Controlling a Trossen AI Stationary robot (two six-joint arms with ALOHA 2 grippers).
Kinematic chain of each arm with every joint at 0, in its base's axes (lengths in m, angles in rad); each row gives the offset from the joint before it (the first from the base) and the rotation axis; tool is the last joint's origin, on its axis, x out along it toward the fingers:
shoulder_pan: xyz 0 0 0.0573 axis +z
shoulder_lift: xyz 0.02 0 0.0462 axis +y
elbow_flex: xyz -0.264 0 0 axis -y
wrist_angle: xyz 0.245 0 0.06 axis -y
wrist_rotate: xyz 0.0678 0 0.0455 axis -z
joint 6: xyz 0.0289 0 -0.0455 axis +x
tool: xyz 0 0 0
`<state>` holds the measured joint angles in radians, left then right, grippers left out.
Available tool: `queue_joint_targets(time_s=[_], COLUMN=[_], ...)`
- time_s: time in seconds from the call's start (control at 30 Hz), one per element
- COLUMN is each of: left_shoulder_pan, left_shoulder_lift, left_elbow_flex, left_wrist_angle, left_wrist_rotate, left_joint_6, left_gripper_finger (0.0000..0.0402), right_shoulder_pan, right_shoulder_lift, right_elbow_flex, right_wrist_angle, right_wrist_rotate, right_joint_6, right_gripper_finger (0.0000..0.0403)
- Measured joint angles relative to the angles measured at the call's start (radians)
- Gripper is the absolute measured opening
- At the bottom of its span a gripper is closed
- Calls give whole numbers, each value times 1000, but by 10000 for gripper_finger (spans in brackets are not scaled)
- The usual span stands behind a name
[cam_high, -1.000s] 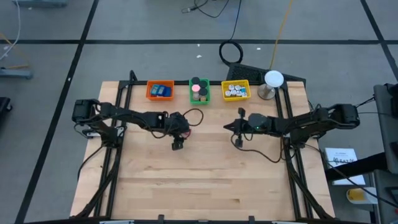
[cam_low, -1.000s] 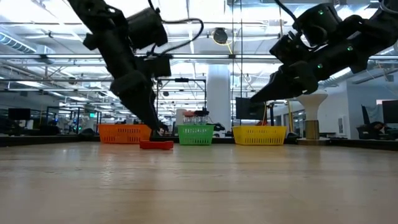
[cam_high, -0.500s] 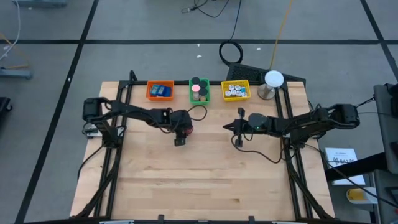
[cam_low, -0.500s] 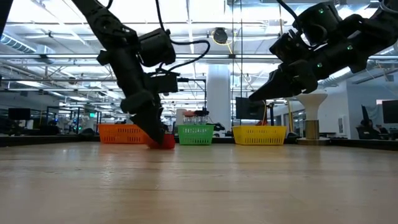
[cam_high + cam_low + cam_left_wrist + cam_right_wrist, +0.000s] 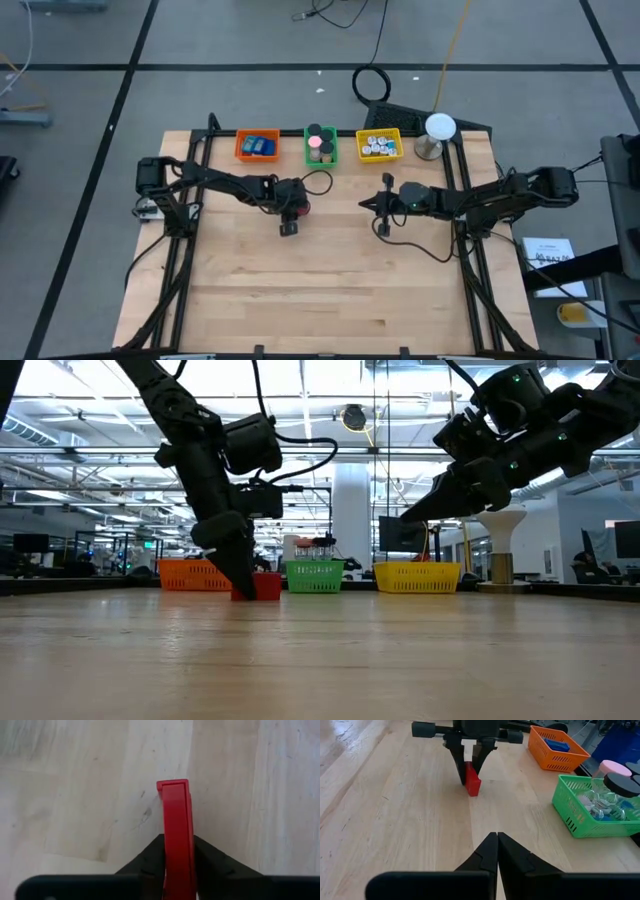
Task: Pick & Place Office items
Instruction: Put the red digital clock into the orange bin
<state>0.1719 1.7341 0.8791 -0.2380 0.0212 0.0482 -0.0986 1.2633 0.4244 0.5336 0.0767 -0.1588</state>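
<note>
The left hand (image 5: 300, 208) is clamped on a red block (image 5: 177, 832) standing on edge on the counter (image 5: 330, 290). The right hand (image 5: 496, 851) hovers clenched and empty. The orange bin (image 5: 258, 146) holds blue blocks; the green bin (image 5: 320, 146) holds pink and black round pieces.

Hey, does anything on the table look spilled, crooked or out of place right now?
Nothing stands out. The only loose piece is a red block standing on edge on the wood, between the fingers of the left pincer. The orange bin, green bin and yellow bin sit in a tidy row.
</note>
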Motion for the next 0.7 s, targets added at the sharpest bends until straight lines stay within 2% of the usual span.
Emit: queue_joint_targets(time_s=[0.13,0.27,0.33,0.4,0.53,0.7], left_shoulder_pan=[0,3,2,4,10,4], left_shoulder_lift=[-20,-67,-83,-83,-54,-36], left_elbow_flex=[13,65,81,83,59,56], left_wrist_angle=[-64,-266,-361,-431,-480,-459], left_wrist_rotate=[-41,-208,-307,-357,-361,-331], left_joint_6=[-41,-128,-206,-304,-409,-444], left_gripper_finger=[57,54,54,54,72,117], right_shoulder_pan=[0,0,0,0,0,0], right_shoulder_lift=[0,0,0,0,0,0], right_elbow_flex=[0,0,0,0,0,0], right_wrist_angle=[0,-3,-1,0,0,1], right_wrist_rotate=[-1,-2,-2,-2,-2,-3], right_joint_6=[-3,-3,-3,-3,-6,-10], right_gripper_finger=[1,2,2,1,2,1])
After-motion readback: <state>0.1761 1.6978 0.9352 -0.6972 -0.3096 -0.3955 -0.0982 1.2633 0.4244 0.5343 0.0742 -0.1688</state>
